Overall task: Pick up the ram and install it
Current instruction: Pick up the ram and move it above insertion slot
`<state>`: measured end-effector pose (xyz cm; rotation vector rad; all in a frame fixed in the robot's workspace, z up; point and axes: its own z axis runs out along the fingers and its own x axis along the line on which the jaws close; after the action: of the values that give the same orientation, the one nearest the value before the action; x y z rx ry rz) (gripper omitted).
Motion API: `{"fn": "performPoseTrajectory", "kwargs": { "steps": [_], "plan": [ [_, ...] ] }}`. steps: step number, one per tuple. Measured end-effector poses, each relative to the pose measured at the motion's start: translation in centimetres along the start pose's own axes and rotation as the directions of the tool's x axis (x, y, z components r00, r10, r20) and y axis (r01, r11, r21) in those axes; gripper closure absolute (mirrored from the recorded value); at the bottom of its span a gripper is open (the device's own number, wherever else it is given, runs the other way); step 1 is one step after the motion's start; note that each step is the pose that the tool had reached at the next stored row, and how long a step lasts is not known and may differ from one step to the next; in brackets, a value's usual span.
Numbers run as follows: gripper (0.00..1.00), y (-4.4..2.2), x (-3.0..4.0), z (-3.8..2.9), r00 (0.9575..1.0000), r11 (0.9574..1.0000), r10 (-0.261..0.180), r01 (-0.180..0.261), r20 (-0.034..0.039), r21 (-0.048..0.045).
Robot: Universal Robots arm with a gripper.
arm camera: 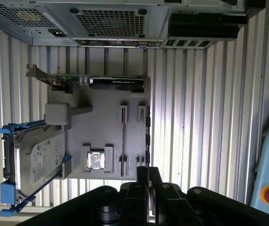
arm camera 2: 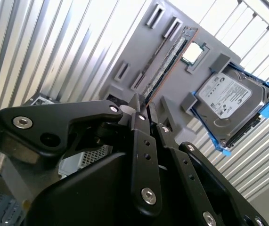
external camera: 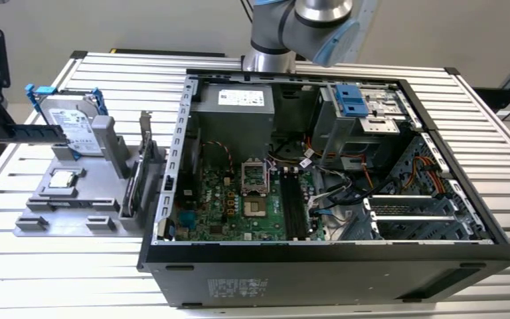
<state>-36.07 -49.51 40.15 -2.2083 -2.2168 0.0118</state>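
Step in hand looks like carrying the grasped ram. Black pincer is closed on the ram, hanging above the ribbed metal table. The ram, a long thin dark green circuit stick, is held between the pincer tips, above the flat grey plastic holder. Silver-labelled hard drive in a blue frame sits past the ram and off to one side, with the small square silver processor chip between them. Open black computer case is to the right of the pincer.

To do it well, I judge: keep the tips closed on the thin board, the pads square to its flat faces. Stay off the hard drive side, and carry it over to the open case
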Motion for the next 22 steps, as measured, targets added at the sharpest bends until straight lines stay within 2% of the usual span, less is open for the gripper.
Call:
{"fn": "performPoseTrajectory", "kwargs": {
  "steps": [9, 22],
  "plan": [
    [1.0, 1.75, -0.01, 0.01, 1.0, 1.0, 0.0, 0.0, 0.0003, 0.0],
    [1.0, 4.08, -0.02, 0.41, 1.0, 1.0, 0.0, 0.0, 0.0004, 0.0]
  ]
}}
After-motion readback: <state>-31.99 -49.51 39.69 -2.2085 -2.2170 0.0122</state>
